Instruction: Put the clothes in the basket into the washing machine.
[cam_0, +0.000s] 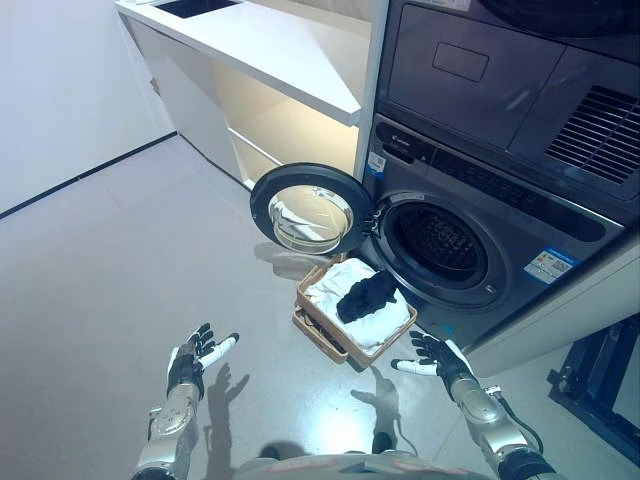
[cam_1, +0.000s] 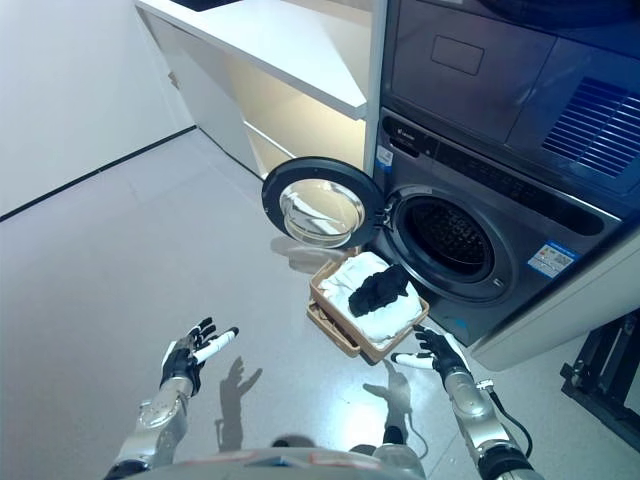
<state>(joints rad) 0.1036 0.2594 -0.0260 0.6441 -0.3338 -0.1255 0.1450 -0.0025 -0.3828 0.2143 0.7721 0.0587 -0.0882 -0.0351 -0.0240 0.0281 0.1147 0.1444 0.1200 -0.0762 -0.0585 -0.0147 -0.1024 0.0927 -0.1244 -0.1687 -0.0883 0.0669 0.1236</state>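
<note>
A tan basket (cam_0: 322, 327) sits on the floor before the washing machine (cam_0: 470, 190). It holds white cloth (cam_0: 345, 283) with a black garment (cam_0: 368, 297) on top. The machine's round door (cam_0: 312, 209) stands open to the left, and the dark drum (cam_0: 438, 242) shows. My left hand (cam_0: 194, 358) is open above the floor, well left of the basket. My right hand (cam_0: 437, 358) is open, just right of the basket's near corner, not touching it.
A dryer unit (cam_0: 520, 70) is stacked above the washer. A white counter (cam_0: 260, 45) with cabinets below stands to the left of the machines. A dark frame (cam_0: 600, 380) stands at the right edge. Grey floor lies to the left.
</note>
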